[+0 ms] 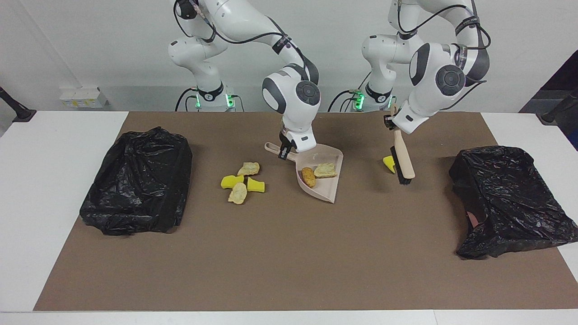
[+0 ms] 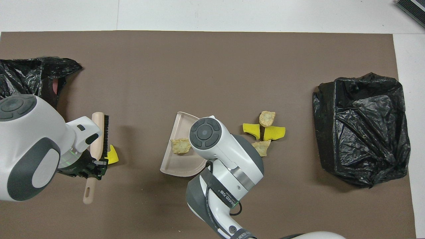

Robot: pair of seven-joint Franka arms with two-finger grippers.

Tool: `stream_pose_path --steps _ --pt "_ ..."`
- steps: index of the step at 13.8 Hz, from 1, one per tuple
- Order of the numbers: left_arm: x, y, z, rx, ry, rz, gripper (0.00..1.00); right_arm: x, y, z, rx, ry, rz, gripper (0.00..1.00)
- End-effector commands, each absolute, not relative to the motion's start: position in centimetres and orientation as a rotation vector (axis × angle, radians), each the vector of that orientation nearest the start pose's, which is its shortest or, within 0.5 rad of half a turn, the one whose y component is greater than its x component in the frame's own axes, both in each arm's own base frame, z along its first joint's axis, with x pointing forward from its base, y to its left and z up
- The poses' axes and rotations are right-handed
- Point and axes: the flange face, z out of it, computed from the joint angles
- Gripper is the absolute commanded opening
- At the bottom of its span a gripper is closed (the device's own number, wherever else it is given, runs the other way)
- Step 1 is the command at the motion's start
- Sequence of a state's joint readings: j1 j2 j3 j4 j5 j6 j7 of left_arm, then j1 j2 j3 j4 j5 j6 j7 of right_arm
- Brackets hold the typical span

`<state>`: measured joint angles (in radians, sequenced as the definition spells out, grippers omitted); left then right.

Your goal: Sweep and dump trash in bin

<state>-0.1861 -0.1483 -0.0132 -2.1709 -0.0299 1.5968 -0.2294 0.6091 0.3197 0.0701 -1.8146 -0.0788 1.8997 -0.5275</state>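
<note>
My right gripper [image 1: 285,152] is shut on the handle of the beige dustpan [image 1: 327,192], which sits low at the mat's middle. In the pan lie an orange-brown lump [image 1: 309,177] and a beige lump [image 1: 325,170], the latter also in the overhead view [image 2: 181,146]. Two yellow sponge pieces [image 1: 231,181] and two beige lumps [image 1: 249,169] cluster on the mat beside the pan, toward the right arm's end. My left gripper [image 1: 392,123] is shut on the handle of the brush [image 1: 404,164]. Its black bristles touch one yellow piece [image 1: 388,163].
A bin lined with a black bag [image 1: 140,180] stands toward the right arm's end of the brown mat. A second black-bagged bin [image 1: 505,198] stands toward the left arm's end. White table shows around the mat.
</note>
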Motion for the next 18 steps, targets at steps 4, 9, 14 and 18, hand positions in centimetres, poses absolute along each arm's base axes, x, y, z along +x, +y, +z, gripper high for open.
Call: stream_pose_path --steps 4,9,14,18 --pt "37.9 -5.7 37.9 -2.856 -0.338 0.465 0.0 47.1 37.6 34.4 -2.545 -1.873 0.331 0.0" --pt "36.7 -6.1 35.5 -2.813 -0.496 0.464 0.0 47.1 37.5 34.4 -2.546 -1.869 0.331 0.0" --pt "37.8 -13.2 33.1 -2.938 -0.414 0.354 0.0 47.1 37.5 34.4 -2.552 -1.861 0.333 0.0" --pt "38.6 -21.6 34.5 -3.055 -0.166 0.218 0.0 47.0 37.6 34.4 -2.552 -1.862 0.333 0.0"
